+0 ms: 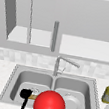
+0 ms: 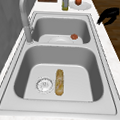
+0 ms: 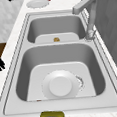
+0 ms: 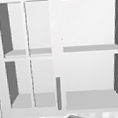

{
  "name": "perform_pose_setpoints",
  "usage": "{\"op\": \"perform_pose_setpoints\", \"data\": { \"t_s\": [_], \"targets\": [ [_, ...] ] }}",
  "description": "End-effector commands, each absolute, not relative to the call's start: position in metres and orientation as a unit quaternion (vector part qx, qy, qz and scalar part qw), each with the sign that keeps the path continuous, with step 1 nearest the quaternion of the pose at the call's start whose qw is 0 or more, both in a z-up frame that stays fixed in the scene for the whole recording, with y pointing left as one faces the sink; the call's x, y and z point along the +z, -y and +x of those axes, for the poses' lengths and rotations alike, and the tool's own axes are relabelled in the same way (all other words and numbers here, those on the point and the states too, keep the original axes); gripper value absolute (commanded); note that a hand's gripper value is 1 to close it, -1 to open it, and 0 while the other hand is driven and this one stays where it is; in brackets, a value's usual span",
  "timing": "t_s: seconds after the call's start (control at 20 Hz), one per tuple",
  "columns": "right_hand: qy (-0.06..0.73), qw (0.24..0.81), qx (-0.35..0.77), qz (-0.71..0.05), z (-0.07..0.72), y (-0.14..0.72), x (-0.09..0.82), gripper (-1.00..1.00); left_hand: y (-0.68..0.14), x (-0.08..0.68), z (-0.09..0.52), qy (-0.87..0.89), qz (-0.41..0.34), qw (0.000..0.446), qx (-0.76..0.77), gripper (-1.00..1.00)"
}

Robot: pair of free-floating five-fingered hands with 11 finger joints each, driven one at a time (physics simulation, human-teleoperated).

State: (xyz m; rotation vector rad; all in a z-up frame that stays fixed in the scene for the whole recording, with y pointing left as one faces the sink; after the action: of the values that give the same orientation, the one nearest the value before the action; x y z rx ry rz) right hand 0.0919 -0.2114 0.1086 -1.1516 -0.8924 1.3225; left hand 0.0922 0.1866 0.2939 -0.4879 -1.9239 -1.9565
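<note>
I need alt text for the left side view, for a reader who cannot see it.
A double sink seen along its length: a bread roll lies beside the drain in the near basin, a white plate and a small red thing in the far one. A black hand hovers at the top right.

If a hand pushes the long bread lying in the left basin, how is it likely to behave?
The bread is a long loaf lying flat on the basin floor beside the drain, so it would probably slide or pivot rather than tip. Its rounded sides suggest it might roll sideways. It looks crusty, so likely fairly stiff and light.
</note>
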Motion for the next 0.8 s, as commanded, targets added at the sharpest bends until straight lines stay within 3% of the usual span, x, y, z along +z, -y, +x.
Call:
{"op": "perform_pose_setpoints", "data": {
  "t_s": [0.0, 0.75],
  "targets": [
    [0.378, 0.554, 0.56, -0.487, 0.092, 0.211, 0.109, 0.0, -0.197, 0.296, 0.072, 0.682, -0.163, 0.141, -0.699, -1.0],
    [0.378, 0.554, 0.56, -0.487, 0.092, 0.211, 0.109, 0.0, -0.21, 0.288, -0.022, 0.695, -0.157, 0.141, -0.688, -1.0]
  ]
}}
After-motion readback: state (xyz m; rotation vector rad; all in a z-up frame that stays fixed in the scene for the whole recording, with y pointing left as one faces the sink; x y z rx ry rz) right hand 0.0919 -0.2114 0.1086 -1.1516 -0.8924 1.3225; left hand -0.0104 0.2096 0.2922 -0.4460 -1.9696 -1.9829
